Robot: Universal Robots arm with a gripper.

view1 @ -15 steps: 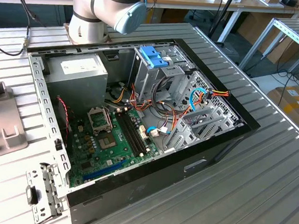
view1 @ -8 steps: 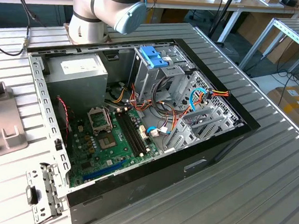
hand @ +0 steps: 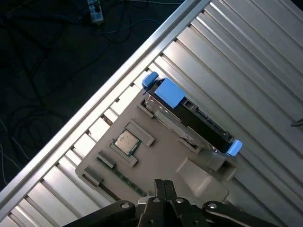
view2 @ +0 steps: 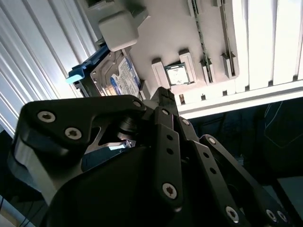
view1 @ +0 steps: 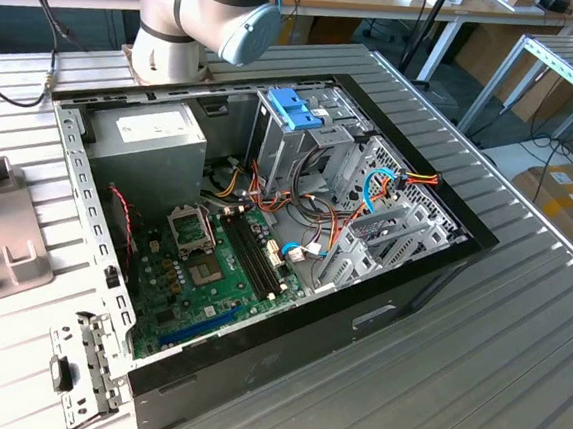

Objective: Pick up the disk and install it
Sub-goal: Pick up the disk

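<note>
Status: tool (hand: 164, 184) hangs over the grey fixture tray (hand: 161, 156) on the ribbed worktop (hand: 246, 61). Its fingers look closed on each other with nothing between them. The disk (hand: 191, 116) is not picked yet. It stands on its long edge in a slot on the side of the tray away from the tool, clear of any contact. Its light-blue carrier rail (hand: 169, 92) wraps it, with a tab sticking out at each end, and the second wrist view shows the printed label face. Key geometry: the disk sits across the tray from the tool, and a processor chip (hand: 125, 142) lies in a pocket off to one side of that line. The disk's long axis runs along the tray edge, roughly crosswise to the line from tool to disk, and the thin dimension points back at the tool. My read is that the finger gap is not lined up with that thin dimension. In the exterior view the open computer case (view1: 338, 319) and its drive cage (view1: 282, 149) sit well apart from the tray, which is at the exterior view's left edge.
</note>
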